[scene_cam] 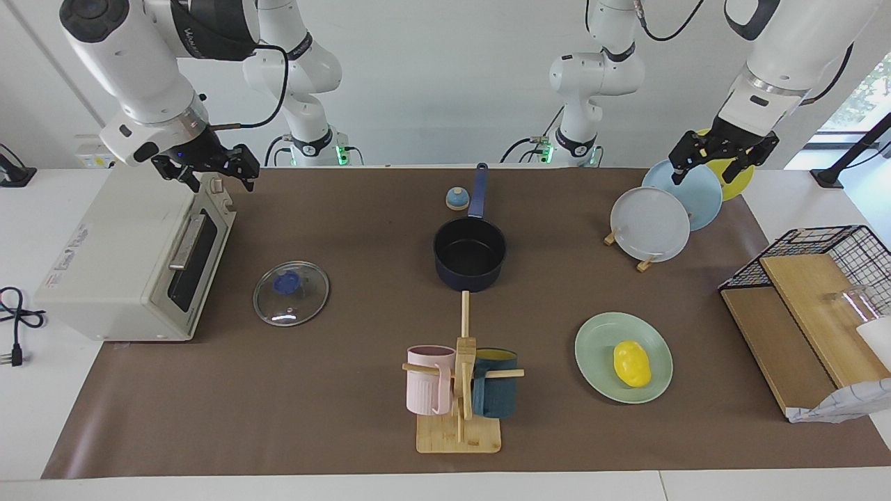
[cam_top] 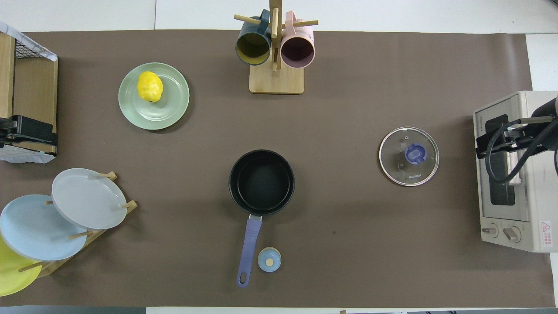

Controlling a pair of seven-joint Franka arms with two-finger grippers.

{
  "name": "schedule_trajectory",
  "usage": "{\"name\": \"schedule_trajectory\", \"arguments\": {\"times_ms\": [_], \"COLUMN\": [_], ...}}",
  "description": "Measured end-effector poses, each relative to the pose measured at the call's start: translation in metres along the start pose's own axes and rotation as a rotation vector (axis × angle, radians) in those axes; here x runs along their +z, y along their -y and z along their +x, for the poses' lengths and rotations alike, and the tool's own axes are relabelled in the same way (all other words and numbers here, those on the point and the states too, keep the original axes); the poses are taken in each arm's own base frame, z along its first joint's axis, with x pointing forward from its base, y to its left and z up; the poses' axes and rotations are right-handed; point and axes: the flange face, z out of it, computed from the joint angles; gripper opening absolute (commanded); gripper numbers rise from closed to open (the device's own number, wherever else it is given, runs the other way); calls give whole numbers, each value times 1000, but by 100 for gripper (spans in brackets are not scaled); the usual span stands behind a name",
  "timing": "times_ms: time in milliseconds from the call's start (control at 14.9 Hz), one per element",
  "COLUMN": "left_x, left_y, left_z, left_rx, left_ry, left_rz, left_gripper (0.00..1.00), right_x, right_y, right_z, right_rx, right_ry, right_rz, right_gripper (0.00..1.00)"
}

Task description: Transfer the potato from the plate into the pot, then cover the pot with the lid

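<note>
Potato (scene_cam: 631,363) rests on mint-green plate (scene_cam: 596,346); pot (scene_cam: 470,254) stands empty, glass lid (scene_cam: 291,293) flat beside toaster oven (scene_cam: 132,261). Left gripper (scene_cam: 724,158) hangs near plate rack (scene_cam: 651,259), right gripper (scene_cam: 207,171) over oven; both open, empty. No step begun; next: reach potato.

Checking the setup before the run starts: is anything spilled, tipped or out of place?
Nothing stands out. The potato sits on the plate, the pot stands upright and empty, and the lid lies flat on the mat, knob up.
</note>
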Motion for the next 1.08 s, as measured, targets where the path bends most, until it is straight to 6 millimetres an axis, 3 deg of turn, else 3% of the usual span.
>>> {"name": "schedule_trajectory", "arguments": {"times_ms": [740, 874, 1076], "left_x": [1, 14, 53], "left_y": [-3, -7, -15], "left_z": [6, 20, 71], "left_rx": [3, 5, 6], "left_ry": [-24, -8, 14], "left_rz": [-11, -34, -61], "left_gripper": [100, 100, 100], "right_x": [0, 0, 0], "right_y": [0, 0, 0], "right_z": [0, 0, 0], "right_rx": [0, 0, 0], "right_ry": [0, 0, 0], "right_rz": [0, 0, 0], "right_gripper": [100, 100, 100]}}
